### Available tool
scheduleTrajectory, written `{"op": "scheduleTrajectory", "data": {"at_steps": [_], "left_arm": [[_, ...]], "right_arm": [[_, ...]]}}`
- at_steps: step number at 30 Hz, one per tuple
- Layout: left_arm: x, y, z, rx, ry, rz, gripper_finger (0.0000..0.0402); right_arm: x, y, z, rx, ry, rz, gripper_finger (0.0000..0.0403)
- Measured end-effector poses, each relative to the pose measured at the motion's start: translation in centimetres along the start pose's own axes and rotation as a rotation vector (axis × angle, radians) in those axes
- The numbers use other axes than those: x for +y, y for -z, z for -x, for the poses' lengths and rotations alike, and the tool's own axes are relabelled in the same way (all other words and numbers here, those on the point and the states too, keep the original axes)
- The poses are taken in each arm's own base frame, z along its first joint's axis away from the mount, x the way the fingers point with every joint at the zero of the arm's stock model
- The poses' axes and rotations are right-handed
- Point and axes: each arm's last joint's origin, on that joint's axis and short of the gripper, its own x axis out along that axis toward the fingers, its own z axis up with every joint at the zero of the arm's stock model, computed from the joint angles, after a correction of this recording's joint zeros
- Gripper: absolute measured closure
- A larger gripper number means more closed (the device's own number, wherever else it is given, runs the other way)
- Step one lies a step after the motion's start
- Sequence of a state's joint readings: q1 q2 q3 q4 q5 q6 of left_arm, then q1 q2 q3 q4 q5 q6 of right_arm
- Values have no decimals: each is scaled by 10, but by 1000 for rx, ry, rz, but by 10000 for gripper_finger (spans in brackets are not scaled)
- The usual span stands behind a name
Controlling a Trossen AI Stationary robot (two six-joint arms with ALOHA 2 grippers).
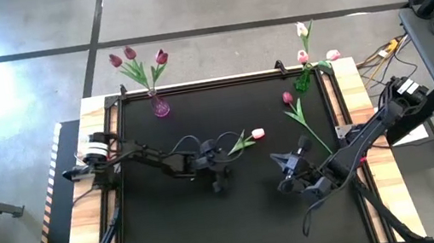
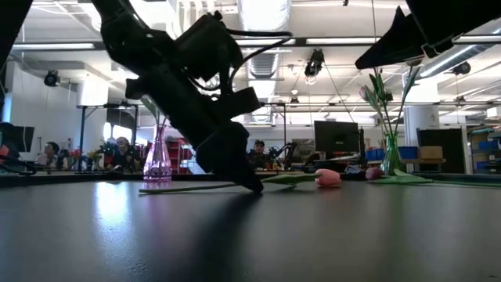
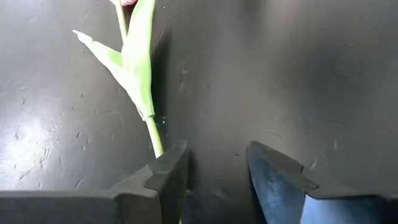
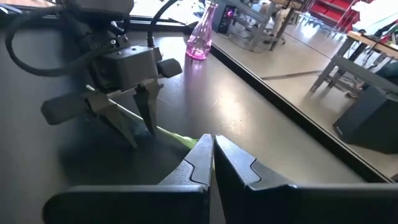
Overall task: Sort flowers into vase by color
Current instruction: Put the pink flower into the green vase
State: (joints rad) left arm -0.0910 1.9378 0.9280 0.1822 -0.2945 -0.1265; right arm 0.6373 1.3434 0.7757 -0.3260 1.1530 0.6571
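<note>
Reaching down at mid-table, the left gripper (image 1: 223,171) stands fingers apart on the black mat (image 1: 218,242), tips at the mat, with the stem of a pale pink tulip (image 1: 257,134) lying just beside one finger (image 3: 166,177) rather than clearly between the pair, so nothing is grasped yet. The right gripper (image 1: 281,172) hovers nearby to the right, fingers pressed together and empty. Beyond it a dark magenta tulip (image 1: 287,97) lies loose on the mat with its long stem running back toward the right arm. Farther off, at the back edge, the pink vase (image 1: 160,106) on the left holds three dark magenta flowers (image 1: 131,55), and the green vase (image 1: 304,81) on the right holds about three pale ones (image 1: 302,30). Judging from this, most of the sorting looks done; two tulips are left, the pale one in hand next.
</note>
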Motion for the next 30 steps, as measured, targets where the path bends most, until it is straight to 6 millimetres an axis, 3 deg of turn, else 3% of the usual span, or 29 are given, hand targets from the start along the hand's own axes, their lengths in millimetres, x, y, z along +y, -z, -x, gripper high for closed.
{"op": "scheduleTrajectory", "data": {"at_steps": [10,30], "left_arm": [[8,-11,11,64,-151,9,282],[15,-9,7,118,-238,-58,278]], "right_arm": [[1,-1,0,-5,-3,-12,394],[1,-1,0,-6,-3,-12,394]]}}
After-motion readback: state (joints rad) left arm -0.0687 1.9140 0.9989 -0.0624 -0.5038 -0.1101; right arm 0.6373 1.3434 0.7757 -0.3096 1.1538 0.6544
